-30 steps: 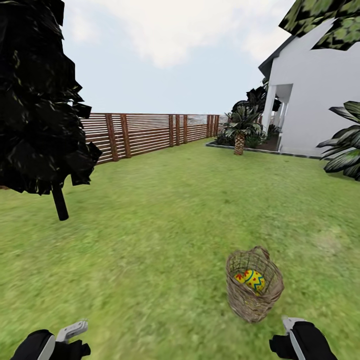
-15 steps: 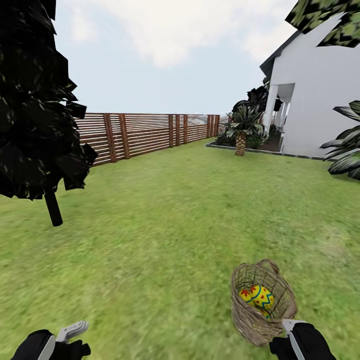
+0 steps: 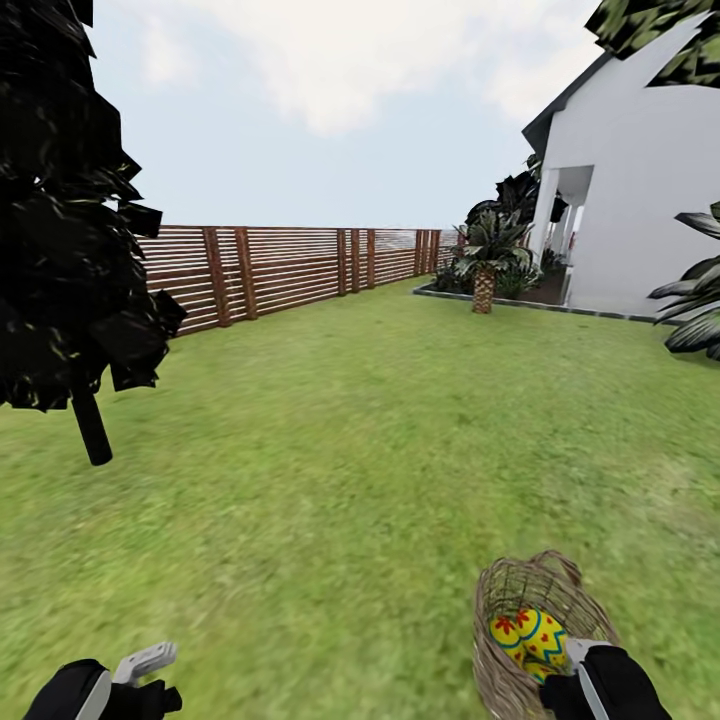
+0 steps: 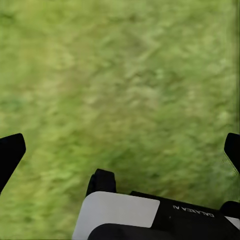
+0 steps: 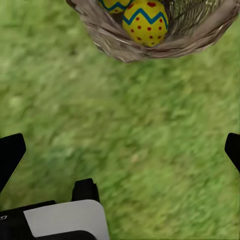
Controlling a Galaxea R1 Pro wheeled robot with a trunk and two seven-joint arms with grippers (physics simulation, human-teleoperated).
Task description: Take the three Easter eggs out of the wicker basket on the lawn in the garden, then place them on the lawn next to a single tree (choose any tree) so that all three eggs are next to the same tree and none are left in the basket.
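Head view puts the wicker basket [image 3: 540, 635] low on the lawn [image 3: 330, 470], just ahead of the right gripper [image 3: 578, 655], with the Easter eggs [image 3: 528, 637] showing yellow through its open mouth. In the right wrist view the basket [image 5: 150, 42] holds two visible eggs [image 5: 145, 21]; a third cannot be made out. The right gripper [image 5: 120, 150] hangs over bare grass short of the rim with its jaws spread wide and empty, and the left gripper [image 4: 120, 152] likewise has its jaws wide apart over grass. The eggs look hard, smooth and rounded, probably light and apt to slip or roll, so a hold across the widest middle seems safest. The woven basket will likely give and tip if its rim is pushed. A dark-leaved tree [image 3: 90, 430] stands well apart on the left.
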